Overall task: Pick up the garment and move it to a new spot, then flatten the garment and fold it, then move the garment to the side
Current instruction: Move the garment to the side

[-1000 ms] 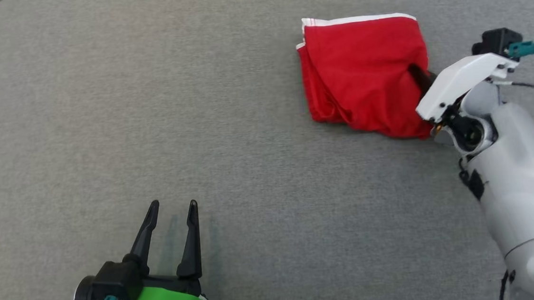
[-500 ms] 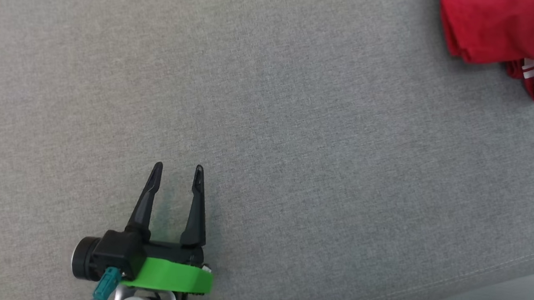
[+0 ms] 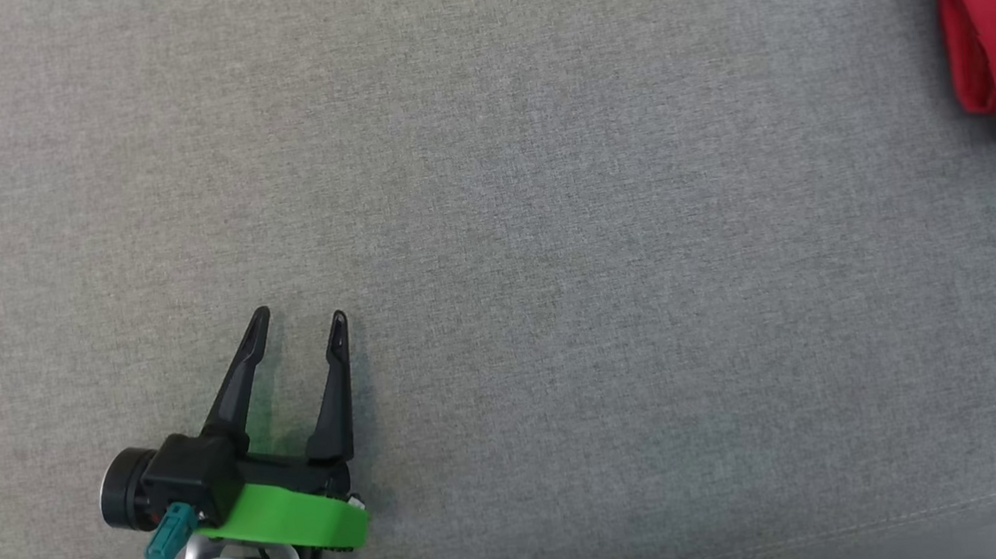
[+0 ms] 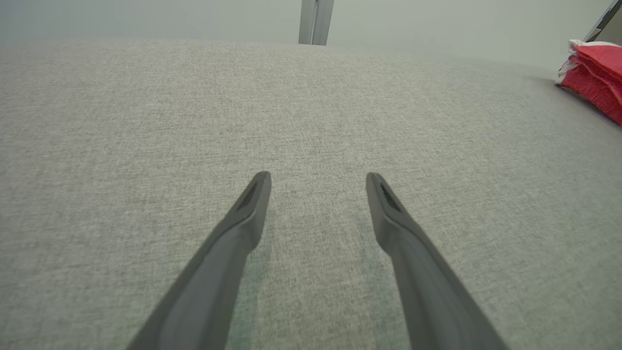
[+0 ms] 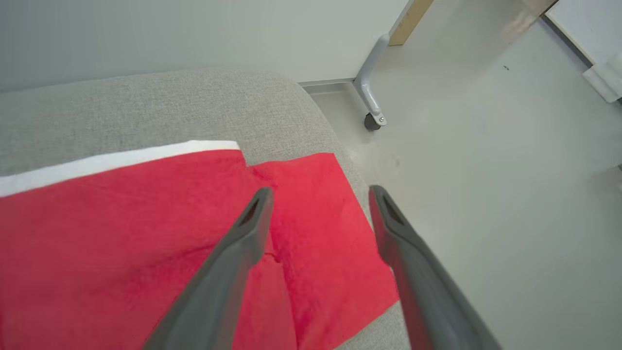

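Red garment (image 5: 121, 218) is lying folded at the grey fabric table's (image 3: 547, 222) right edge, under the right fingers (image 5: 245, 238), which are hovering spread open. The left fingers (image 3: 239, 380) are standing open, well apart from it.

Left jaws stand spread wide, long fingers (image 3: 239, 380) pointing forward; right jaws gape just as wide.
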Available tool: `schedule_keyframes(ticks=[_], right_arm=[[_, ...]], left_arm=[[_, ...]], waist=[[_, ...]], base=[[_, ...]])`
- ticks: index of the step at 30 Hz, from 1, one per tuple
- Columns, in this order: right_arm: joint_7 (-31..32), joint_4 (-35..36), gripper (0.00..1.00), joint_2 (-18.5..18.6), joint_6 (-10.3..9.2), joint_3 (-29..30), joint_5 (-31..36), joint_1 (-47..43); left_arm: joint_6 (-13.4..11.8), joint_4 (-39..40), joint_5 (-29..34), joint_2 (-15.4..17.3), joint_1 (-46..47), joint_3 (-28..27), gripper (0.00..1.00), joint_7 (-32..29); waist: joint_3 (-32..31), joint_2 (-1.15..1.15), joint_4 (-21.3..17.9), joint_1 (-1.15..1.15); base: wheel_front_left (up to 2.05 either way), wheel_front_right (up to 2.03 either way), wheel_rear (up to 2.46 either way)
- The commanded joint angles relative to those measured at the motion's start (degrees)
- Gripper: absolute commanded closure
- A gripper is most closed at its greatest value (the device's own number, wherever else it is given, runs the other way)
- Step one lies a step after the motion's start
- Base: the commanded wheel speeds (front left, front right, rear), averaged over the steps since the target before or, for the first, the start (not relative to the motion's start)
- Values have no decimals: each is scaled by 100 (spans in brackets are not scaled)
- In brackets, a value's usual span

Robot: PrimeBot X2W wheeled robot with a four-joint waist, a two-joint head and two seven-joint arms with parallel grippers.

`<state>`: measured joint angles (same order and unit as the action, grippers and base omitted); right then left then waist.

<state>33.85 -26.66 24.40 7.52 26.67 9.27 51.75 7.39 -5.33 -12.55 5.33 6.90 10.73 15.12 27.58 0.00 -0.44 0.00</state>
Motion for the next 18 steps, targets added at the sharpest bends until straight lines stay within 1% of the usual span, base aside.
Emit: schedule_keyframes(ticks=[1, 3, 5, 8, 10, 14, 18], right_arm=[[-282, 22, 0, 11, -7, 22, 191, -62], [-700, -6, 0, -74, -7, 59, 335, -50], [-1130, -72, 0, -209, -7, 18, 260, -65], [-1797, -84, 0, -333, -9, -267, 35, -208], [-2248, 53, 0, -449, -9, -519, -144, -402], [-3104, 358, 0, -642, -9, -957, -717, -1024], [-3881, 663, 0, -684, -9, -1507, -1191, -1989]], left_arm=[[18, 13, 41, 38, 77, -35, 0, 0], [18, -5, 49, 27, 40, -59, 0, -1], [18, -14, 42, 2, -11, -90, 0, 0], [18, -15, 28, -36, -105, -125, 0, 0], [18, -6, 9, -68, -188, -181, 0, 0], [18, -46, -25, -150, -362, -304, 0, -1], [18, -215, 16, -198, -694, -521, 0, -1]], waist=[[-8, 0, 14, 0], [-59, 0, 7, 0], [-169, 0, -1, 0], [-412, 0, -4, 0], [-617, 0, 6, 0], [-1107, 0, 71, 0], [-1699, 0, 177, 0]], base=[[0, 0, 0], [0, 0, 0], [0, 0, 0], [0, 0, 0], [0, 0, 0], [0, 0, 0], [0, 0, 0]])
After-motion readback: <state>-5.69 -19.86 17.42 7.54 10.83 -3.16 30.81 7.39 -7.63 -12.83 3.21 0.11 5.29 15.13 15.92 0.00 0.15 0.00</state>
